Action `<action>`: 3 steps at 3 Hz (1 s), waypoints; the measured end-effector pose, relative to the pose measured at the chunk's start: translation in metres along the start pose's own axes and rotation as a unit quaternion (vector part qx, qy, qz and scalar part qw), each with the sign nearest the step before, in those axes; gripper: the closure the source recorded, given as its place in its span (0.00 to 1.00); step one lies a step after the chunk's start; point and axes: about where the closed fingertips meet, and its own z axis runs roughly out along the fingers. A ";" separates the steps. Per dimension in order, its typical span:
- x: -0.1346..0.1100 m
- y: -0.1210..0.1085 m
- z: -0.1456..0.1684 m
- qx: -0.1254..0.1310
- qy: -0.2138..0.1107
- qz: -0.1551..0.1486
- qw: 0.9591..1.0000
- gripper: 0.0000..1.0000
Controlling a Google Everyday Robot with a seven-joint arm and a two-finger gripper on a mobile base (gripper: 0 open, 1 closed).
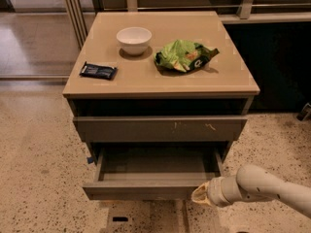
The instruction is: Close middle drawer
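Observation:
The middle drawer is a wide, shallow grey-brown drawer, pulled well out of the cabinet, with its empty inside showing. Its plain front panel faces me near the bottom of the view. My gripper, on the pale arm coming in from the lower right, is at the right end of that front panel, touching it or very close. Above it, the drawer front with pale scratch marks is pushed in.
On the cabinet top stand a white bowl, a green chip bag and a dark snack bar. Speckled floor surrounds the cabinet. A dark wall panel is at the right.

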 end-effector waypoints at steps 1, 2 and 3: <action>0.000 0.000 0.002 0.005 0.000 -0.003 1.000 1.00; -0.001 -0.006 0.005 0.033 0.002 -0.023 0.999 1.00; -0.002 -0.016 0.009 0.072 0.000 -0.048 0.996 1.00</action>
